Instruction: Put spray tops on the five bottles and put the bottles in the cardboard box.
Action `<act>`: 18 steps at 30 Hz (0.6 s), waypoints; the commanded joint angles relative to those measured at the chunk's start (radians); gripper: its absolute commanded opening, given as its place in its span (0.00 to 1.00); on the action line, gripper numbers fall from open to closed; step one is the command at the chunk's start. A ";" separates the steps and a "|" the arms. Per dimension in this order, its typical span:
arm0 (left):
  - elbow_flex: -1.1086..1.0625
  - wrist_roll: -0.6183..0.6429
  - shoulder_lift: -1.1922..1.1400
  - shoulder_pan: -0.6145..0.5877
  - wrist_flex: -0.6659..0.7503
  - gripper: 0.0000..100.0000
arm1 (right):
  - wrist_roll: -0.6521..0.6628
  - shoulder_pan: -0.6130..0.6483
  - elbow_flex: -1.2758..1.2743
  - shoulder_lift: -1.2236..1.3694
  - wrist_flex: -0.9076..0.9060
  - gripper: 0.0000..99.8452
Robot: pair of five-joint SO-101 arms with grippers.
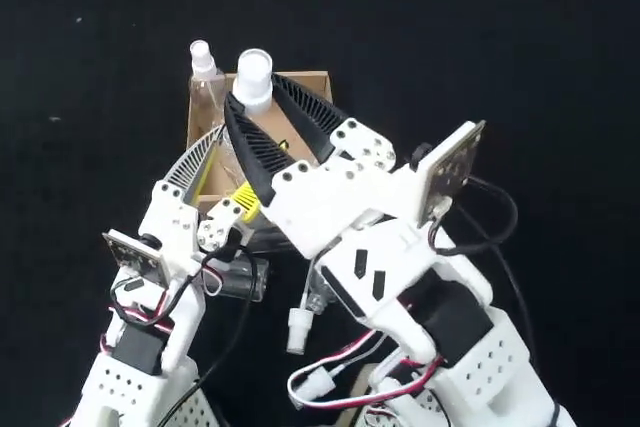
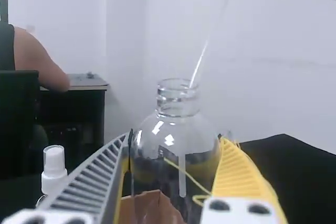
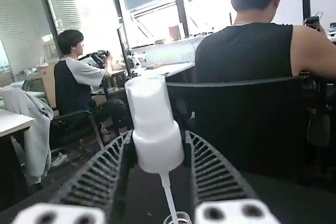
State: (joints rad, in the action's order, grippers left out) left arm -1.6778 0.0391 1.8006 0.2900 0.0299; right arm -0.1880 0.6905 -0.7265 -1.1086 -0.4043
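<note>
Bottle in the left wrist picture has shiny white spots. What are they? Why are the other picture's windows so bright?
Left wrist view: the spots are glare, room light bouncing off the clear bottle. Right wrist view: daylight comes through the windows, washing them out behind the spray top. High view: the black table swallows shadows.
</note>
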 commanded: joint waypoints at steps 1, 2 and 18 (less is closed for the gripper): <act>-0.022 0.009 -0.005 0.004 0.017 0.03 | 0.061 0.046 0.065 0.012 -0.012 0.16; -0.022 0.009 -0.005 0.004 0.017 0.03 | 0.069 0.063 0.065 0.021 -0.014 0.20; -0.022 0.009 -0.005 0.008 0.017 0.03 | 0.078 0.075 0.067 -0.028 -0.011 0.12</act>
State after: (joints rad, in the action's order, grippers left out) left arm -1.6778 0.0391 1.8006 0.2915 0.0299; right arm -0.1189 0.7549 -0.7234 -1.1086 -0.4135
